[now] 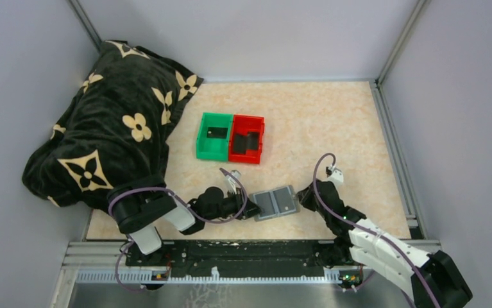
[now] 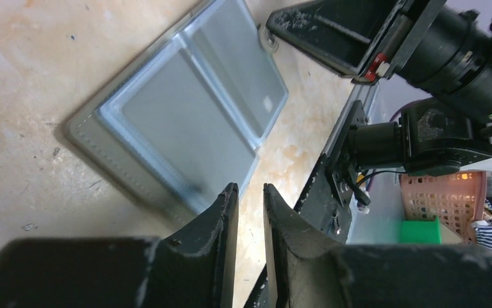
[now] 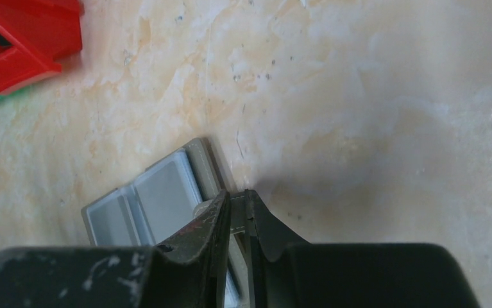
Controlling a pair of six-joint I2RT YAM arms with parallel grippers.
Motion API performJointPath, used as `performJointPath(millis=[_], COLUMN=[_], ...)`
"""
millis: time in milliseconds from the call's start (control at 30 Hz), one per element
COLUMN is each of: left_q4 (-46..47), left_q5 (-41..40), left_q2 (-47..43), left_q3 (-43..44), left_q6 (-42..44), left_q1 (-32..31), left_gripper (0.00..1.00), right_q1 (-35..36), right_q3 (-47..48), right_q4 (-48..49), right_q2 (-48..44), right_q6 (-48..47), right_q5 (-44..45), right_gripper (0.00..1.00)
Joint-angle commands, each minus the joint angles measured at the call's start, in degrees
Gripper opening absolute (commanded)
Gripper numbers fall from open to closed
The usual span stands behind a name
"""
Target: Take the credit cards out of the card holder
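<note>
From my station I see the flat grey bifold card holder [image 1: 275,203] lying open on the marbled beige tabletop [image 1: 333,128], near the front edge and between the two arms. Its two blue-grey panels face up. The left gripper [image 1: 249,208] sits low at the holder's left edge. In the left wrist view its fingers [image 2: 220,212] stand a narrow slit apart with only tabletop showing between them. I cannot tell whether they touch the holder's edge just beside them. The right gripper [image 3: 238,197] is at the holder's right edge, its jaws drawn nearly together and pinching that edge. Farther back, well apart from the holder, a green plastic bin [image 1: 199,138] and a red plastic bin [image 1: 260,138] stand touching side by side. Dark flat credit cards [image 1: 216,133] lie inside both of them. A black blanket with cream flower patterns [image 1: 108,122] is heaped at the far left.
</note>
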Motion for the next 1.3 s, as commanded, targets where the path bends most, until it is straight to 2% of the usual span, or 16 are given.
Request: performJointPath(millis=[0,200,433,633,667,733,800,967,1267], left_q4=[-4.69,-7.54,-13.54,-18.05,-18.22,-17.73,-17.03,-16.04,-16.60], left_q5=[-3.35,-4.57,-6.16,-7.86,-7.86,-7.55,-7.19,-6.54,-5.56], left_q2=[-4.47,-7.00,-12.00,-14.86,-14.89,-14.90,-14.68,-13.87,-11.59], left_q3=[0.09,-0.77,-1.25,-1.95,-1.95,-1.95,-1.87,-0.80,0.11], left_q6=[2.17,3.37,5.33,5.70,5.48,5.00,4.57,4.59,4.70], left_q1=[-0.17,0.79,1.50,1.58,1.58,1.58,1.58,1.58,1.58], left_gripper=[0.27,0.26,0.27,0.28,0.30,0.44,0.48,0.47,0.47], right_q1=[2.31,6.24,9.53,13.55,14.10,15.82,17.60,19.68,19.75], right_q3=[-2.28,0.92,6.42,7.21,7.34,7.87,8.51,8.70,7.33], right_q4=[-4.87,-12.70,-14.14,-5.88,-3.78,0.11,2.97,8.72,10.08], right_q2=[-4.87,-12.53,-14.70,-7.47,-5.17,-0.41,4.36,11.15,12.28], right_q6=[4.13,2.93,-2.51,-4.94,-5.23,-5.48,-5.52,-4.43,-3.70], right_q5=[-2.58,3.34,6.39,4.82,4.02,3.42,3.30,2.25,1.88], right_gripper=[0.14,0.14,0.18,0.18,0.18,0.18,0.15,0.06,0.03])
